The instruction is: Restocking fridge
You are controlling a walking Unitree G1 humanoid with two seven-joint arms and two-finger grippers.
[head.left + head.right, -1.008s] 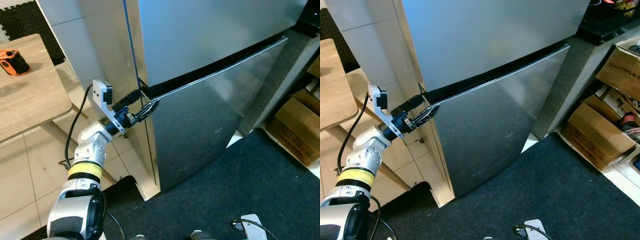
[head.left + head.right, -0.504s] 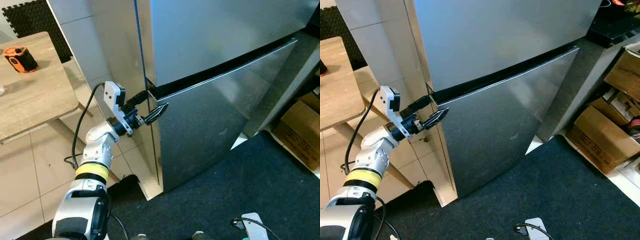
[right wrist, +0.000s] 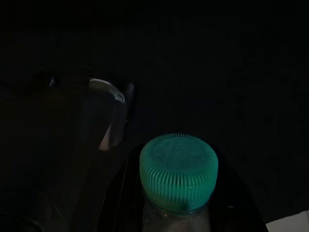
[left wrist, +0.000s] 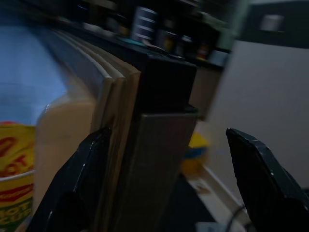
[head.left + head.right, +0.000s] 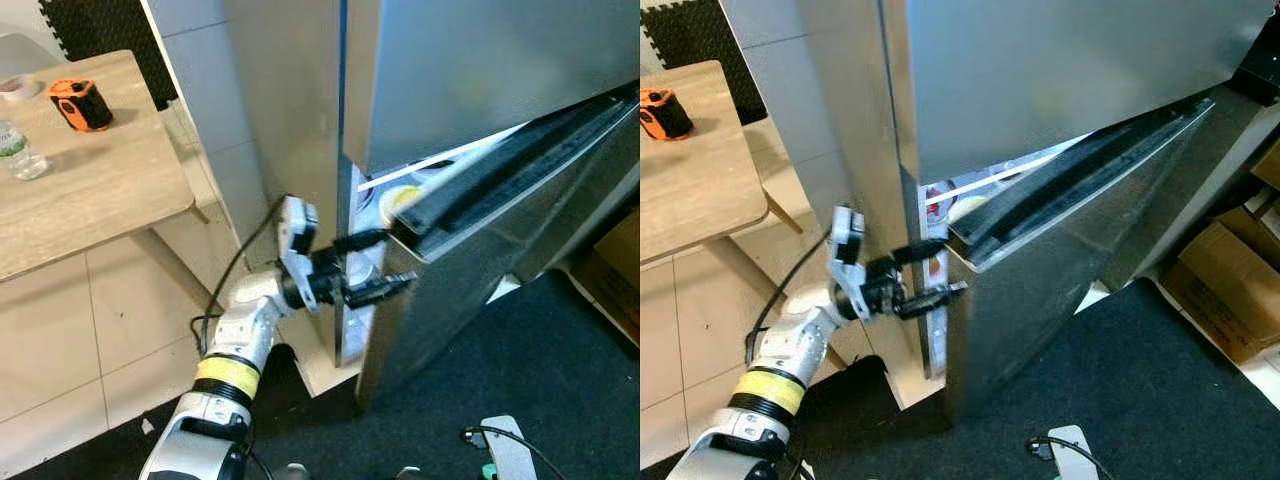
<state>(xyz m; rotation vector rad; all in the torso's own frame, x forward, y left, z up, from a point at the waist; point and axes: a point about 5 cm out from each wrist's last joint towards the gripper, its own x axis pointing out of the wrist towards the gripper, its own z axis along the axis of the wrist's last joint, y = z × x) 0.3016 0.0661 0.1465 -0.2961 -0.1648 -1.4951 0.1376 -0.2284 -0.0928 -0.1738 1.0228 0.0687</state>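
With my left claw (image 5: 375, 262) spread astride the free edge of the lower fridge door (image 5: 1060, 270), now ajar, I should pull it wider slowly, keeping the edge between the fingers (image 4: 82, 179), while my right claw holds a green-capped bottle (image 3: 178, 174).

Fridge (image 5: 470, 90) top and right side cut off by frame edge, so we can't see full height. Lower door (image 5: 1060, 270) ajar; interior mostly hidden behind it, we catch several containers, among them a yellow one (image 5: 400, 200), label unreadable. Left wrist view blurred: yellow cup (image 4: 17, 169) cut off at edge. Right wrist view near black; bottle (image 3: 178, 169) body cut off below green cap.
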